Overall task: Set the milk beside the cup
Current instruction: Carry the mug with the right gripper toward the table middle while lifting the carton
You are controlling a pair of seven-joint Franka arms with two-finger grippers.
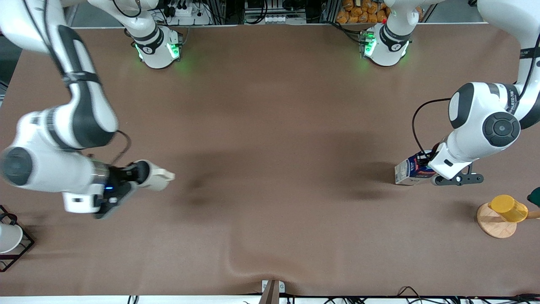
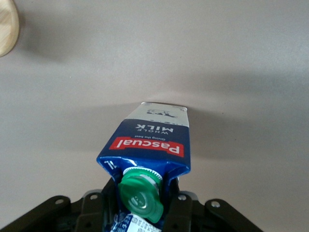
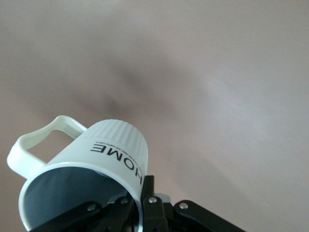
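Observation:
The milk (image 1: 410,170) is a dark blue carton with a green cap (image 2: 141,193) and a red label. My left gripper (image 1: 423,167) is shut on its gable top and holds it upright on the table at the left arm's end. In the left wrist view the fingers (image 2: 108,193) clamp both sides of the carton (image 2: 149,145) by the cap. The cup (image 1: 159,177) is a cream mug with a grey inside and "HOME" lettering (image 3: 104,150). My right gripper (image 1: 145,173) is shut on its rim (image 3: 140,188) and holds it upright above the table at the right arm's end.
A yellow cup (image 1: 508,207) hangs on a wooden mug stand with a round base near the left arm's end; the base also shows in the left wrist view (image 2: 7,29). A white cup in a black wire frame (image 1: 9,238) stands at the right arm's end. The cloth has a fold (image 1: 240,264) near the front edge.

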